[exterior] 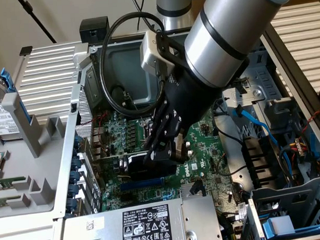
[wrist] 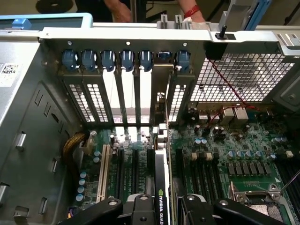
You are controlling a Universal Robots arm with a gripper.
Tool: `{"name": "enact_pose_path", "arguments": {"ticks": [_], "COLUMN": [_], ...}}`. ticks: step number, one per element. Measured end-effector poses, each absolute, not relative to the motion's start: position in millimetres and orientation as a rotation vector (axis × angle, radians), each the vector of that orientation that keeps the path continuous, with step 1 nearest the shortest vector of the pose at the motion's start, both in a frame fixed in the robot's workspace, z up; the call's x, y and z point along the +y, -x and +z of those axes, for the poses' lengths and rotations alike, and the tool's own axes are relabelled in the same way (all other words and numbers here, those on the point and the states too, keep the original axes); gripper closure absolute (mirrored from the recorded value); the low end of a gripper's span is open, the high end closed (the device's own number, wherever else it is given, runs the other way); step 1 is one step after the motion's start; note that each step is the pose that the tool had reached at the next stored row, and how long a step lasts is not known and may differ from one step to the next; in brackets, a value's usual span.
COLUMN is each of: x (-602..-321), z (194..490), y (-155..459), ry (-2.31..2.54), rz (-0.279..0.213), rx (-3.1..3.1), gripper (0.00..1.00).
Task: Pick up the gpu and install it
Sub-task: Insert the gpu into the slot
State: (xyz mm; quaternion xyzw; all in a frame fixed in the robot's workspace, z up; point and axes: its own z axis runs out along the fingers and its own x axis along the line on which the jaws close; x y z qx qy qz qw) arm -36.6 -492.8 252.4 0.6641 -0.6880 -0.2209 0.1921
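The gpu [exterior: 134, 162] stands on edge over the green motherboard [exterior: 204, 150], its black cooler facing the exterior view's bottom. My gripper [exterior: 162, 146] reaches down into the open case and is shut on the card's top edge. In the wrist view the gpu [wrist: 161, 185] runs edge-on between my two black fingers [wrist: 140, 208], and "NVIDIA QUADRO" is printed on it. My gripper [wrist: 164, 211] clamps it from both sides. The card's silver end bracket [wrist: 161, 89] lines up with one opening in the row of rear slot covers. Whether the lower edge sits in a socket is hidden.
Blue slot latches [wrist: 126, 58] line the case's rear wall. A power supply [exterior: 143, 221] lies below the motherboard in the exterior view, with a drive cage [exterior: 291, 210] and blue cables [exterior: 250, 121] at the right. A black cable [exterior: 107, 74] loops off my wrist. A person's hand [wrist: 190, 11] is behind the case.
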Motion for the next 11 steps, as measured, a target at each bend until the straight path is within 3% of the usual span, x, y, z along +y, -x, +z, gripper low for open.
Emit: {"name": "enact_pose_path", "arguments": {"ticks": [11], "x": [-492.1], "z": [250.8], "y": [37.3], "ry": [-1.866], "rz": [-0.619], "rx": [-1.929], "gripper": [0.74]}}
